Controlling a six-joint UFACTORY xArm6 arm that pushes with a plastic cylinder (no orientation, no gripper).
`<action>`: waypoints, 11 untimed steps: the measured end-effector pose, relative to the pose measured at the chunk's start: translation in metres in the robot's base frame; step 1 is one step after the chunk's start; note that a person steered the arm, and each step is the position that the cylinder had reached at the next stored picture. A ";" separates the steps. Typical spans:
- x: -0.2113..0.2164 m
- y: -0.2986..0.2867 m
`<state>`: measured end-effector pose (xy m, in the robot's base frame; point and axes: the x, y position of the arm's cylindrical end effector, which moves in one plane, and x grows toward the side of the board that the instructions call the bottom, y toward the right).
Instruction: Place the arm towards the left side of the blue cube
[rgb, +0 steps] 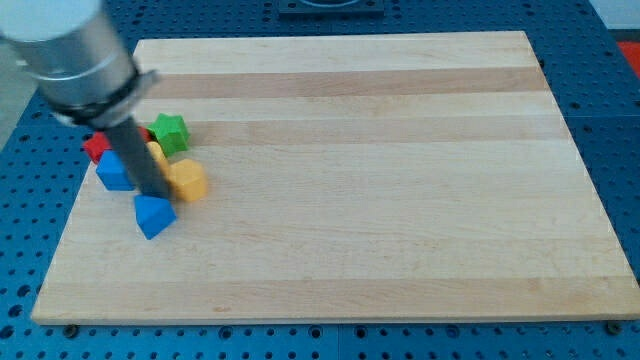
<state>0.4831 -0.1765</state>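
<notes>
A blue cube (153, 215) lies on the wooden board (400, 200) near the view's left edge. My tip (159, 194) is at the end of the dark rod, just above a blue triangular block's top edge and seemingly touching it. The cube sits up and to the left of the triangular block, partly behind the rod. An orange-yellow block (187, 181) lies just right of the rod. A yellow block (157, 153) peeks out behind the rod. A green star-shaped block (170, 132) and a red block (96, 148) sit further up.
The board rests on a blue perforated table (30, 280). The arm's grey cylinder (70, 50) fills the view's top left corner. The blocks are clustered close to the board's left edge.
</notes>
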 end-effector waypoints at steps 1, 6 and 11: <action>-0.010 0.071; -0.020 -0.010; 0.000 -0.127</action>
